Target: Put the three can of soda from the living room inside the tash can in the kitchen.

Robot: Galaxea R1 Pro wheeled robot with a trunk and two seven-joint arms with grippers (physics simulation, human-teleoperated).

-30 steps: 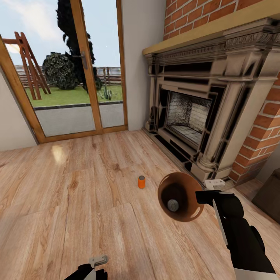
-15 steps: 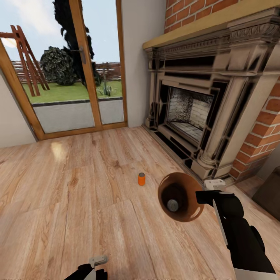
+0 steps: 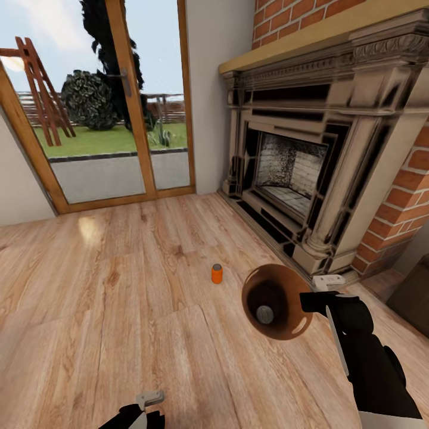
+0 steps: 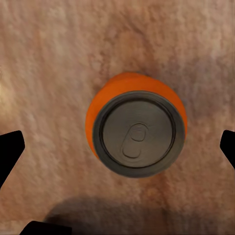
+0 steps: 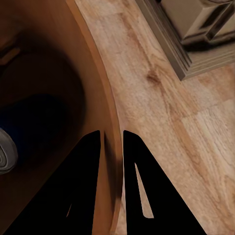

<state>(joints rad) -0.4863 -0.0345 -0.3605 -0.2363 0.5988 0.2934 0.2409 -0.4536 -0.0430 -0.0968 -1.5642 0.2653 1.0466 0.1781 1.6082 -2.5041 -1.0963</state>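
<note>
One soda can [image 3: 217,274] stands upright on the wood floor [image 3: 119,310], orange with a grey top. It is ahead of both arms, nearer to the right arm's load than to the left gripper, and it touches nothing else.

The same soda can [image 4: 136,131] is seen from straight above in the left wrist view. It stands upright on the floor, with its pull tab facing the camera. The two dark fingertips [image 4: 11,147] of the left gripper [image 4: 117,147] are spread wide, one at each side of this can and well apart from it, so the gripper hangs above the can and does not touch it. In the head view, the left gripper [image 3: 149,398] is low, close to the robot's base.

The trash can [image 3: 275,301] hangs at the tip of the right gripper [image 3: 311,301]. It is tilted, so its opening faces the head camera and the smooth orange-brown inside shows. In the bottom lies a second can [image 3: 264,314], with its grey top showing. In the right wrist view, the two black fingers [image 5: 88,186] are pressed onto the bin's rim [image 5: 110,147], one inside the wall and one outside, so they pinch it.

Beyond the right gripper stands the fireplace [image 3: 310,173] with its carved surround, and red brick [image 3: 405,196] is beside it. Farther off, beyond the standing can, a glass door [image 3: 107,107] with a wooden frame shows the garden.
</note>
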